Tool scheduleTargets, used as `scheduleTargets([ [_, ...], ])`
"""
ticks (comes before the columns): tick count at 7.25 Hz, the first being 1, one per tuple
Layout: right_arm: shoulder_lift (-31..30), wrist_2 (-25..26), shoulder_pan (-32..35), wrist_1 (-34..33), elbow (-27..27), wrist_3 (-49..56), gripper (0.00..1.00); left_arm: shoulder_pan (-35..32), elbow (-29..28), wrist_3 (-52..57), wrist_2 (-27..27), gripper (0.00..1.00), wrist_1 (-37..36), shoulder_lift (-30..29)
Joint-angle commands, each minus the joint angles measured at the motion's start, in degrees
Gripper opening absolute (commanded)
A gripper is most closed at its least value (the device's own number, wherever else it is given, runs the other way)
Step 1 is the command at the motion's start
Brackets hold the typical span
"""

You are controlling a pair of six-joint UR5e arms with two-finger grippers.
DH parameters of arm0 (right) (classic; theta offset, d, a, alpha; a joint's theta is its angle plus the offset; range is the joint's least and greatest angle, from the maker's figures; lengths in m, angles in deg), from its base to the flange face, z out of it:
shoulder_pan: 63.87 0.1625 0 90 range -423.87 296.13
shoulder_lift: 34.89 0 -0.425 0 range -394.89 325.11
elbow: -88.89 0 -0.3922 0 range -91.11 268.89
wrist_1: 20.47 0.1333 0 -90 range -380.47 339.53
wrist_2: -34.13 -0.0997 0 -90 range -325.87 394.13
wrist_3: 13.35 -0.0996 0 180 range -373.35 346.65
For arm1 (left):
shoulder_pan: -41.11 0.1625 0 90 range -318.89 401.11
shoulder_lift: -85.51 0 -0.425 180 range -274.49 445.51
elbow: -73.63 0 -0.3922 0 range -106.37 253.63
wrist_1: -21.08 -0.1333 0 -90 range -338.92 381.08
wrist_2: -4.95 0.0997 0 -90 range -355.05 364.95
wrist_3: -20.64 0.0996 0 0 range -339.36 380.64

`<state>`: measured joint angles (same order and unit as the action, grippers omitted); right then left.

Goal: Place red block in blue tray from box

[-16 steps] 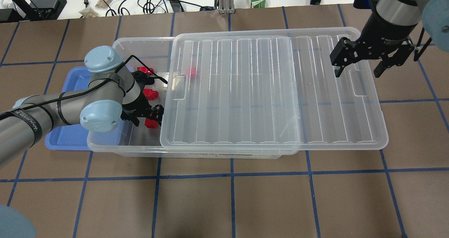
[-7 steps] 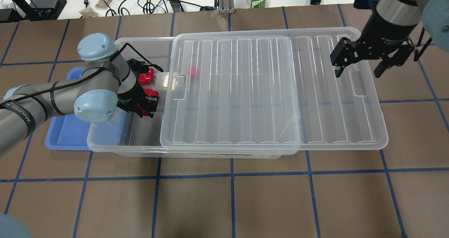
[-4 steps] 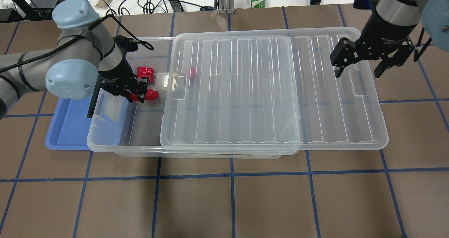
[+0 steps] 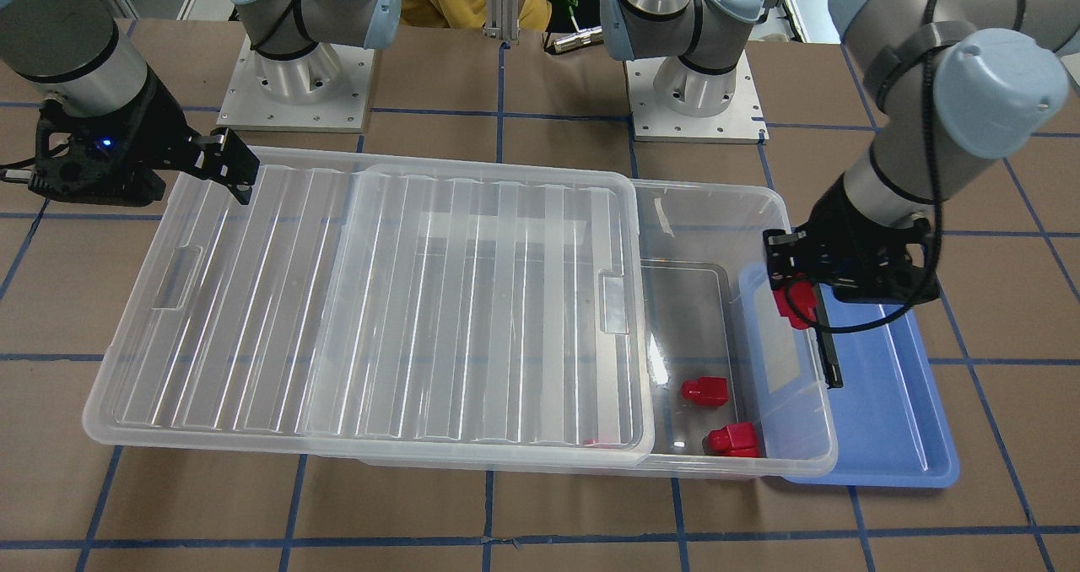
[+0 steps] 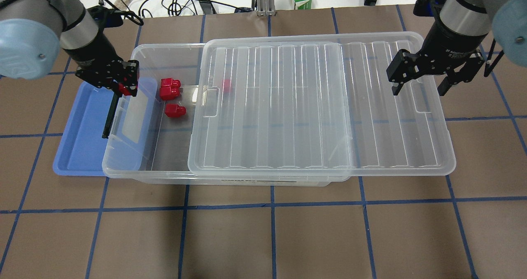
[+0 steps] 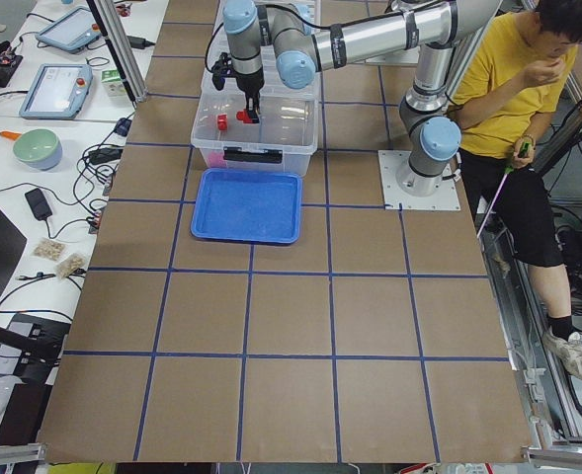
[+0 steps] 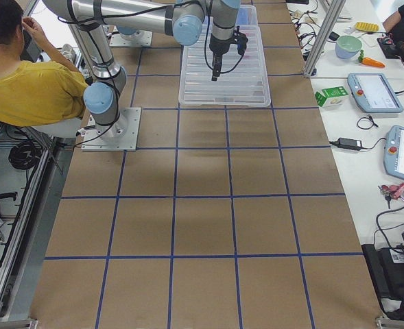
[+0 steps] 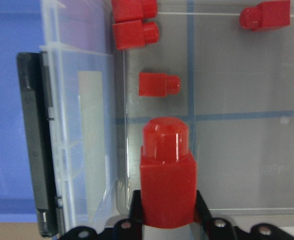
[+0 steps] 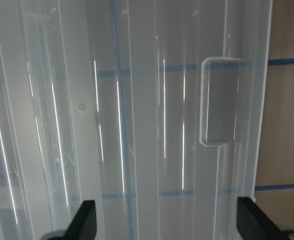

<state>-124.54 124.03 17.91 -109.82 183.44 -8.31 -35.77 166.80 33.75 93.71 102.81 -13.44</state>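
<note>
Overhead: left gripper (image 5: 127,87) has left the loose blocks (image 5: 175,110) and moved to the upper left. It now sits over the latched short end of the box (image 5: 140,175), clamped on the red block (image 5: 124,90). Right gripper (image 5: 419,90) unchanged, jaws spread above the lid (image 5: 321,106) at frame right. Front view: block hangs under the left gripper at mid right, over where the box end overlaps the blue tray (image 4: 886,420). Side views: too small to add anything. Left wrist: block fills lower centre with its long axis up-down in frame. Cube body pinched at the bottom, round stub toward the top, away from the gripper; black latch (image 8: 34,140) at left. Right wrist: lid ribs only, jaws wide apart.
</note>
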Motion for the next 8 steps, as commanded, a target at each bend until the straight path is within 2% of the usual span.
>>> scheduleTargets([
  [1, 0.3, 0.8, -0.9, -1.0, -0.5, 0.5, 1.00, 10.3, 0.3, 14.4, -1.0, 0.00, -0.4, -1.8],
  [3, 0.6, 0.9, -8.1, -1.0, -0.7, 6.3, 1.00, 14.2, 1.0, 22.1, -3.1, 0.00, -4.5, -5.8],
  [5, 2.6, 0.4, -16.0, -1.2, -0.3, 14.2, 1.00, 17.1, 7.5, 23.0, -2.9, 0.00, -18.8, -10.1],
  [6, 4.5, 0.6, -16.4, -2.1, -0.2, 14.4, 1.00, 18.6, 11.1, 23.6, -3.1, 0.00, -23.2, -11.7],
  [8, 9.5, 1.0, -16.4, -5.6, -0.4, 14.5, 1.00, 18.5, 12.8, 23.1, -2.7, 0.00, -24.7, -13.3],
])
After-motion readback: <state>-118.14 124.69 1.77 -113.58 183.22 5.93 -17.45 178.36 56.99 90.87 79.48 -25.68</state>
